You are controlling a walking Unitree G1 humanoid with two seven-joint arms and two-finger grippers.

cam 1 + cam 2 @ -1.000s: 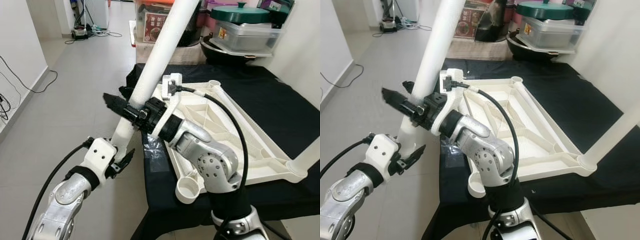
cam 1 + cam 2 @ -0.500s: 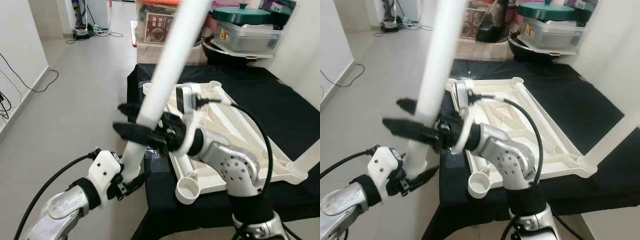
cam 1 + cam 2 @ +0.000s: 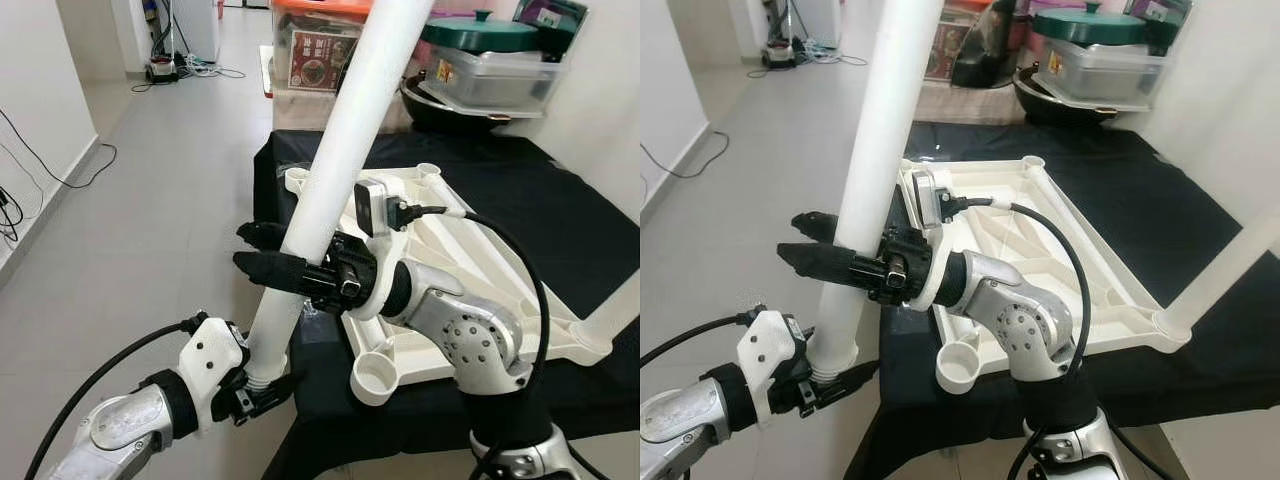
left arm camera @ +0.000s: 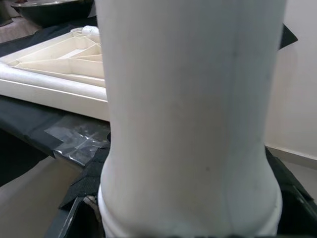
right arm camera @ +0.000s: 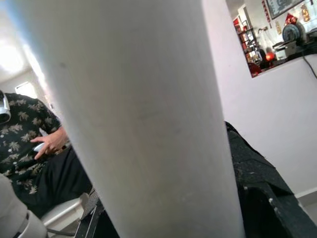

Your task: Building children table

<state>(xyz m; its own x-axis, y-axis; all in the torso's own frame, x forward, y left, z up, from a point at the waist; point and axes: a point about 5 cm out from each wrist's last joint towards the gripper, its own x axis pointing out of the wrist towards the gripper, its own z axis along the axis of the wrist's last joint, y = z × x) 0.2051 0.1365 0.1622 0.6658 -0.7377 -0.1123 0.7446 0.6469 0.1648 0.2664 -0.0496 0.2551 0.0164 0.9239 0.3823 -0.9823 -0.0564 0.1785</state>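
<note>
A long white table leg (image 3: 345,130) slants up from knee height past the top of the head views. My left gripper (image 3: 262,385) is shut on its ribbed lower end, just off the table's near left corner. My right gripper (image 3: 265,252) is shut on the leg higher up, one black finger on each side. The cream table top (image 3: 555,318) lies upside down on a black cloth. Its near corner socket (image 3: 377,378) is open, to the right of the leg's lower end. Another leg (image 3: 618,318) stands in the right corner. In both wrist views the leg (image 4: 188,99) sits close up.
Storage boxes (image 3: 320,50) and a green-lidded pot (image 3: 480,30) stand behind the table. Cables (image 3: 40,160) trail on the tiled floor by the left wall. A tape patch (image 3: 310,310) marks the cloth's edge. A seated person (image 5: 29,144) appears in the right wrist view.
The leg's lower end has come down and a little right with my left gripper, nearer the open corner socket. My right wrist has turned a little and still holds the leg at about the same place.
</note>
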